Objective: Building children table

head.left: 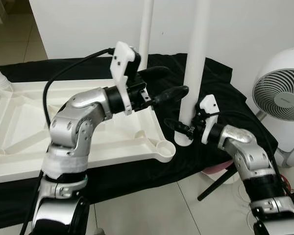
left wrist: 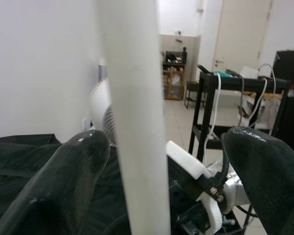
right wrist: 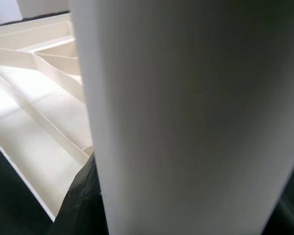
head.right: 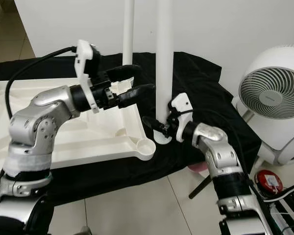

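Head views: upturned white tabletop (head.left: 19, 147) lies on black cloth (head.left: 137, 181). One table leg (head.left: 195, 68) is held upright above the cloth just off the tabletop's corner socket (head.left: 165, 148). Right gripper (head.left: 182, 128) is clenched on that leg near its base. Left gripper (head.left: 166, 83), fingers spread, sits beside the leg higher up. White fan (head.left: 280, 98) right.

Left wrist: leg between the spread fingers (left wrist: 73, 166), untouched.

Right wrist: leg close-up, tabletop ribs behind.

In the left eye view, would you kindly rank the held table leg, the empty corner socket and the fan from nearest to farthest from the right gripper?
1. Table leg: at the right gripper.
2. Corner socket: just to its left, on the tabletop's corner.
3. Fan: far right, by the wall.
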Controlling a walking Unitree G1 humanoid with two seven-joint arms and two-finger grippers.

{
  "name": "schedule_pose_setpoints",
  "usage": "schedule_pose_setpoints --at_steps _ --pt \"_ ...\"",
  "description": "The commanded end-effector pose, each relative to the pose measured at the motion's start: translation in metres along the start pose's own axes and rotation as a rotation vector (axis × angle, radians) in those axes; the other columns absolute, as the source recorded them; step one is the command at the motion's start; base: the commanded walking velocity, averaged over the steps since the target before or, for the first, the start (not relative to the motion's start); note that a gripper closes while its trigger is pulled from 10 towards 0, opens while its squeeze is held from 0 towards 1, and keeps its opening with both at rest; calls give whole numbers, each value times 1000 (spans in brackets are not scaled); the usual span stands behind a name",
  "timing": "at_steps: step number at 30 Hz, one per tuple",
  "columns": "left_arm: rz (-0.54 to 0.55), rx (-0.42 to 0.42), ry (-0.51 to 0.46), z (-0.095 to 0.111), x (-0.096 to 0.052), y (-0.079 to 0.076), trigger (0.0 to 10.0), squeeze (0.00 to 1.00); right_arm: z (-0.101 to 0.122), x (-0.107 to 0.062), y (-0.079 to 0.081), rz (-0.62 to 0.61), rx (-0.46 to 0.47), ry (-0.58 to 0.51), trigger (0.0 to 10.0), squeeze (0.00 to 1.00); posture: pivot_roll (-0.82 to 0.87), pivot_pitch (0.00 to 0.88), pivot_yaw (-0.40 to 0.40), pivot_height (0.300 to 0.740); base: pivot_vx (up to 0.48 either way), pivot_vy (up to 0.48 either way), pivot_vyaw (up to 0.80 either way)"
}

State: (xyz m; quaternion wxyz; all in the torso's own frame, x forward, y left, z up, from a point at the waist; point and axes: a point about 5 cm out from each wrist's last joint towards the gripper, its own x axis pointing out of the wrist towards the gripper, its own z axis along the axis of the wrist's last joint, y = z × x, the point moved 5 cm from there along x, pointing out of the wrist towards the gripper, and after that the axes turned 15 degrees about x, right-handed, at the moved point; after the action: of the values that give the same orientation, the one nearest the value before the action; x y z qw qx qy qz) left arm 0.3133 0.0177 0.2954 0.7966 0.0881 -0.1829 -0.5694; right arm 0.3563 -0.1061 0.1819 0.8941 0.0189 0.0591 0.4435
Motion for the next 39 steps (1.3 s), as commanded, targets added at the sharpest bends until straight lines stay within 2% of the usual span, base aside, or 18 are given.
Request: schedule_pose_setpoints --at_steps 1,7,14,21,25,33,34,35,36,37,38,39 --pt "-50 17 5 2 8 -4 10000 0 4 1 -4 -11 -38 11 10000 0 -7 0 -68 740 0 0 0" --pt "4 29 31 -1 21 5 10000 0 8 9 -1 9 -75 15 10000 0 -7 0 -66 740 0 0 0" --pt "4 29 31 -1 21 5 10000 0 8 9 -1 9 -75 15 10000 0 -7 0 -66 740 0 0 0" --pt "71 19 41 5 41 19 10000 0 6 26 9 51 -115 22 10000 0 3 0 -68 740 0 0 0" --pt "79 12 31 11 49 22 10000 0 6 28 7 48 -125 23 10000 0 1 0 -66 740 0 0 0" --pt "76 7 16 15 53 23 9882 0 7 27 4 30 -129 16 10000 0 -2 0 -63 740 0 0 0" --pt "77 4 14 15 53 24 4000 0 8 27 3 22 -124 9 10000 0 -3 0 -61 740 0 0 0" --pt "77 4 14 15 53 24 4000 0 8 27 3 22 -124 9 10000 0 -3 0 -61 740 0 0 0" --pt "78 2 14 15 52 25 3373 0 10 27 1 11 -116 -6 10000 0 -2 0 -59 740 0 0 0" --pt "78 2 14 15 52 25 3373 0 10 27 1 11 -116 -6 10000 0 -2 0 -59 740 0 0 0" --pt "74 0 20 13 51 25 5333 0 13 27 0 3 -111 -30 10000 0 -2 0 -57 740 0 0 0" --pt "74 0 20 13 51 25 5333 0 13 27 0 3 -111 -30 10000 0 -2 0 -57 740 0 0 0"
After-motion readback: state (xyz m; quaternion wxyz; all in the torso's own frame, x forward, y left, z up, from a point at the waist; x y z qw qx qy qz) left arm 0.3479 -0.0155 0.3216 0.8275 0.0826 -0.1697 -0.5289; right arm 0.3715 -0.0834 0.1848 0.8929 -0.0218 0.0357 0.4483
